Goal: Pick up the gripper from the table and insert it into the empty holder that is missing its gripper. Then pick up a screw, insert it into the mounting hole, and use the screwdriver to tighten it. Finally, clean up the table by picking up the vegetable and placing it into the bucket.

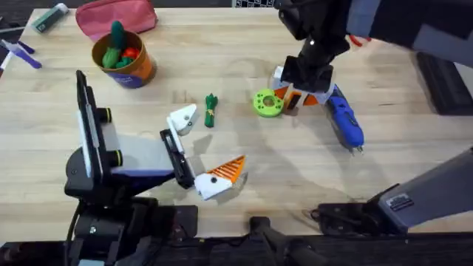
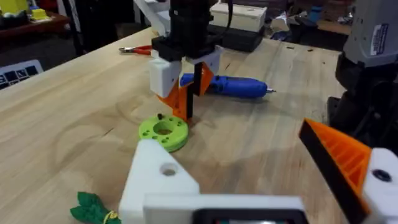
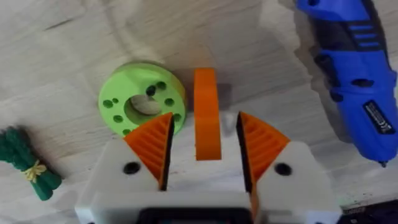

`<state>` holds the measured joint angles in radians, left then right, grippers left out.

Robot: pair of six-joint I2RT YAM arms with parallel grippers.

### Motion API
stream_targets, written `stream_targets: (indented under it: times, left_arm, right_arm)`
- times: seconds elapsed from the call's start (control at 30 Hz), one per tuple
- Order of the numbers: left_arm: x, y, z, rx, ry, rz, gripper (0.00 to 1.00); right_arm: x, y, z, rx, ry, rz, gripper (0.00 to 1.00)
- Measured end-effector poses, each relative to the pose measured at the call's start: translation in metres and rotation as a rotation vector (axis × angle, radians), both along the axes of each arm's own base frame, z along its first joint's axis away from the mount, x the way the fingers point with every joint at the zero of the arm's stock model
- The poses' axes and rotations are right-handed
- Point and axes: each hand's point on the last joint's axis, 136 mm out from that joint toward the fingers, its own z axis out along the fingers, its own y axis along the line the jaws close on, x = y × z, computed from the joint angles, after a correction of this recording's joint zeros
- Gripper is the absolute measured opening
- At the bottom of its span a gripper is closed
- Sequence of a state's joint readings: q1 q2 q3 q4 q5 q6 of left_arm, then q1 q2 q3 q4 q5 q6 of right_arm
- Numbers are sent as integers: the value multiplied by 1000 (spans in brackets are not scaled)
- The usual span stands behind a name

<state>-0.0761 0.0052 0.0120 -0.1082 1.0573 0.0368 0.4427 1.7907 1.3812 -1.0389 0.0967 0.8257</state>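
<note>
Right jaws [image 3: 202, 149] hang open around the orange gripper [image 3: 206, 112], its long side running straight between them, at the frame's middle; left jaws [image 1: 203, 151] gape, empty.

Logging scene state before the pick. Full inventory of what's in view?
gripper: 1, orange, on table between right fingers
disc: 1, lime green, beside gripper
screwdriver: 1, blue, right of disc
vegetable: 1, dark green, table centre
bucket: 1, orange, far left, toys inside
pouch: 1, pink, behind bucket
holder: 1, white, bare, on left arm
left gripper: one orange pad fitted, low left
right gripper: open, over gripper
</note>
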Motion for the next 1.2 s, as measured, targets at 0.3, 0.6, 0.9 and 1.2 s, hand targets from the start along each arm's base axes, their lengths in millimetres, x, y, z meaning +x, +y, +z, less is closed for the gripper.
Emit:
stream_targets:
  times: [0.3,0.6,0.9,1.2]
  left_arm:
    - [0,0,0,0,0,0,986]
    - [0,0,0,0,0,0,986]
    - [0,0,0,0,0,0,986]
    - [0,0,0,0,0,0,986]
  right_arm:
    - [1,1,-1,2,-5,0,578]
    - [2,1,-1,3,-7,0,404]
    - [3,-1,-1,-8,-12,0,367]
    - [3,-2,-1,-11,-14,0,292]
